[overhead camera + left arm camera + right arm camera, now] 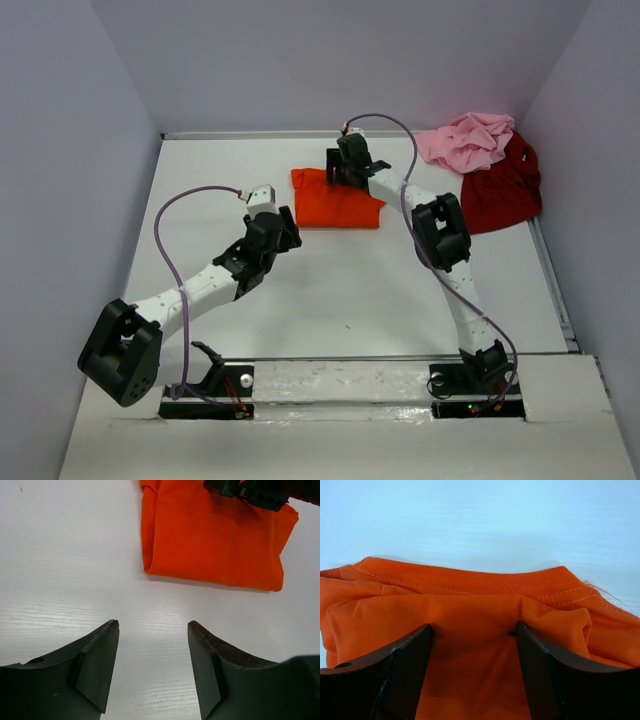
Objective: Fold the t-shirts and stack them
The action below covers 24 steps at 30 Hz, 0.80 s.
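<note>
A: Position of the orange t-shirt [335,200]?

B: Upper centre of the overhead view, flat on the white bench [330,300], folded to a rough rectangle. Ribbed collar edge visible along the top of the cloth in the right wrist view.

A: State of the right fingers [405,665]?

B: Spread wide, poised over the collar end of the orange cloth, at the fold's upper edge in the overhead view. Orange fabric showing in the gap and behind both tips; nothing pinched. Contact of tips with cloth: cannot tell.

A: And the left fingers [100,665]?

B: Likewise held well apart, empty, over bare bench. Placed to the left of the fold, apart from it, pointing towards it. Noted in the left wrist view: orange rectangle in the upper part of the frame, dark fingers of the other arm at its top edge.

A: Remaining t-shirts?

B: Pink t-shirt [465,140] crumpled in the upper right of the overhead view, close against the back wall [330,60]. Dark red t-shirt [505,195] bunched just below and right of it, touching, pink partly overlapping red. Both unfolded and well apart from the left fingers. Right arm [440,235] crossing the gap between the orange fold and the other two.
</note>
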### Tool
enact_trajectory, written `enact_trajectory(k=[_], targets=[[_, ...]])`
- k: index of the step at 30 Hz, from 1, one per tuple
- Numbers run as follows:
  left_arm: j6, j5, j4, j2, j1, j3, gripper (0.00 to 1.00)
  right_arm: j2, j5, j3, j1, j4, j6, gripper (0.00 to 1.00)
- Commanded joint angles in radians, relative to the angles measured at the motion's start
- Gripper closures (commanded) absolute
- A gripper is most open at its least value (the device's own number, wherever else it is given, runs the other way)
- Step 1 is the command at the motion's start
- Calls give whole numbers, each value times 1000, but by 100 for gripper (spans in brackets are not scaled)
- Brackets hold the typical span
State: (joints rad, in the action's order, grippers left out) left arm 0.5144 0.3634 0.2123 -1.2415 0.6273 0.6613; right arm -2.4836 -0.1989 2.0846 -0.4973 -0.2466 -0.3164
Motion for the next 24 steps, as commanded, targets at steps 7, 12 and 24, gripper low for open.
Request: enact_trajectory(k=[7,12,24], targets=[[7,6,18,10,3,27,33,354,26,-210,-1,21,59,26],[7,5,36,-55,0,61,33,488,49,-366,-1,32,51,26],[73,-67,21,-128,-69,113,33,468,80,-420,-136,-108,197,26]])
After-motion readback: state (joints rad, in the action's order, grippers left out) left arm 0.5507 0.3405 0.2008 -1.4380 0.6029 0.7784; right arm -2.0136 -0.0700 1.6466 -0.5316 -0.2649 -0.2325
